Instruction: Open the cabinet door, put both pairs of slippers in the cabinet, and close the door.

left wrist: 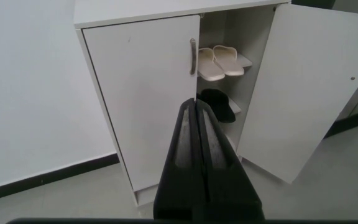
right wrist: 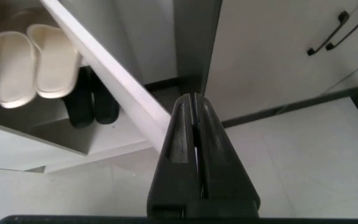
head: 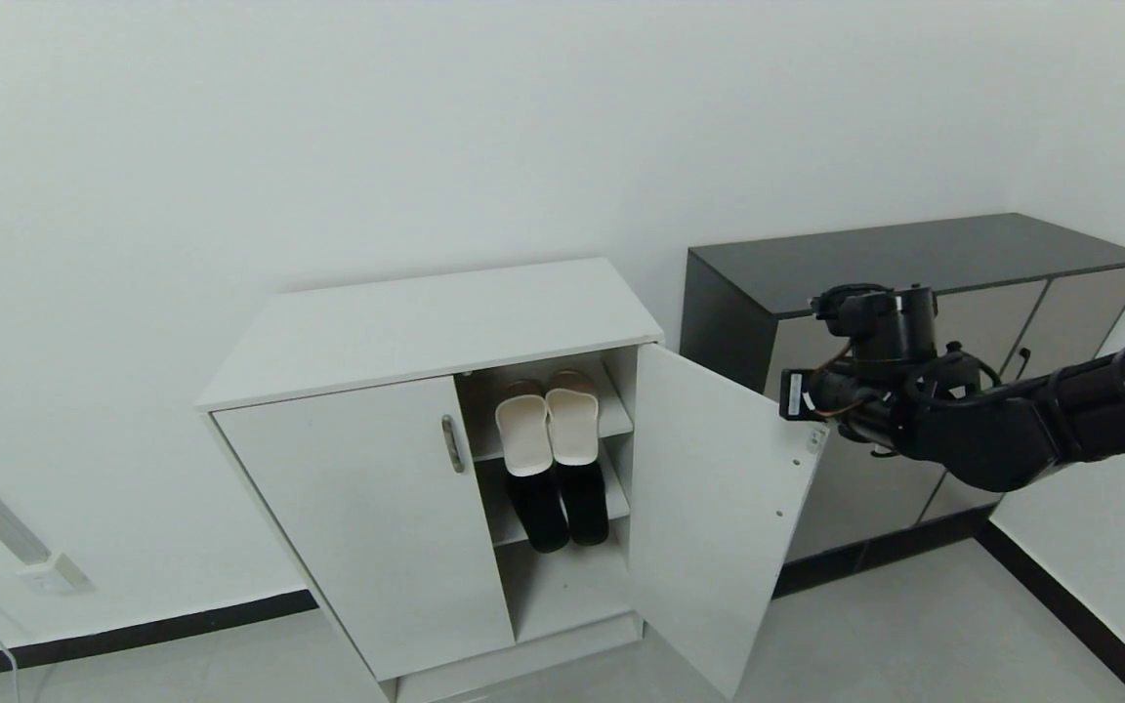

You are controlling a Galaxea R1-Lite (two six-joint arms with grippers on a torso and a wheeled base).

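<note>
While cabinet door [head: 709,508] stands open, right pincer [right wrist: 196,106] closed, near its edge

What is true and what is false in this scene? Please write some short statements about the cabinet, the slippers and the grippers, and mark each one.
1. The white slippers lie on the shelf above the black slippers. True.
2. The left gripper is shut and holds nothing. True.
3. Both doors of the white cabinet are shut. False: the right-hand door stands open; the left-hand door is shut.
4. One gripper holds a black slipper. False: the right gripper is shut on nothing too, and both pairs are in the cabinet.
5. A dark cabinet stands against the wall, on the open door's side. True.
</note>
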